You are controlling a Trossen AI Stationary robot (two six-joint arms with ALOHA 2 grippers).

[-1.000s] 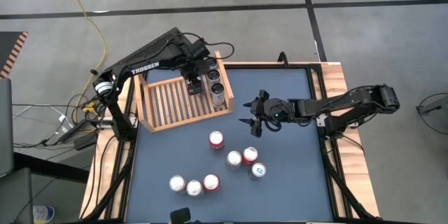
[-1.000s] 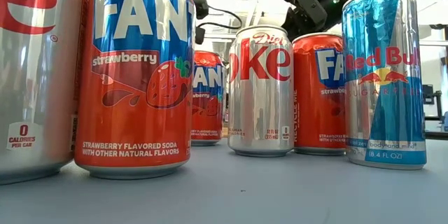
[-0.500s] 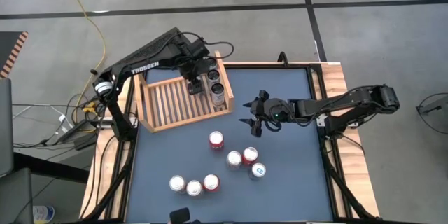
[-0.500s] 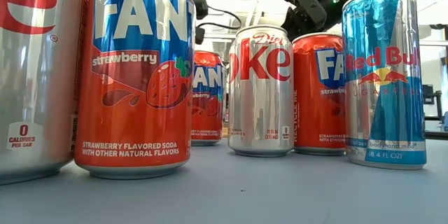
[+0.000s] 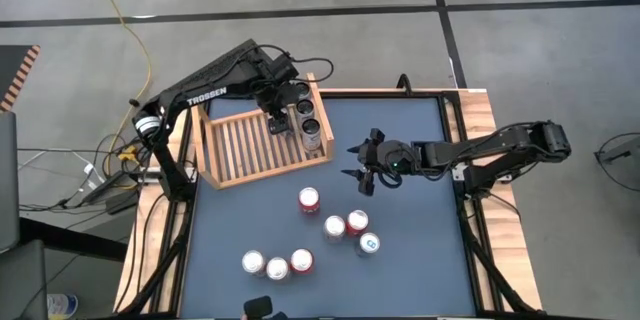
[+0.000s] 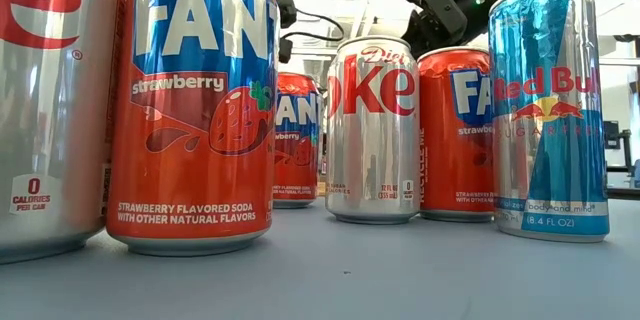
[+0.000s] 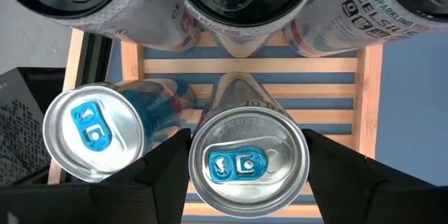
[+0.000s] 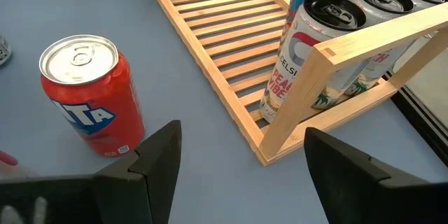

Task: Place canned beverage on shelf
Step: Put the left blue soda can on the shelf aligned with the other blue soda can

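The shelf [image 5: 250,145], a light-wood slatted rack, lies at the table's far left. Three dark-topped cans [image 5: 311,126] stand in it along its right side board. My left gripper [image 5: 278,122] hangs over the shelf beside them, shut on a slim silver can with a blue tab [image 7: 246,164]. A second silver can [image 7: 94,133] stands next to that one. My right gripper [image 5: 358,166] waits open above the table, right of the shelf, nothing between its fingers. In front of it stands a red can [image 8: 91,94]. My left gripper pinches the silver can between its two fingers, one on each side of the upper wall just under the rim [image 7: 197,155]. The fingers come steeply from above. The can stands upright, its lower end [image 7: 236,84] down at the shelf's slats.
Several loose cans stand on the blue mat: one [image 5: 309,199] mid-table, three [image 5: 357,224] toward the right, three [image 5: 277,266] at the near edge. A black ridged box [image 7: 28,126] sits beside the shelf. Bare mat [image 5: 410,130] lies at the far right.
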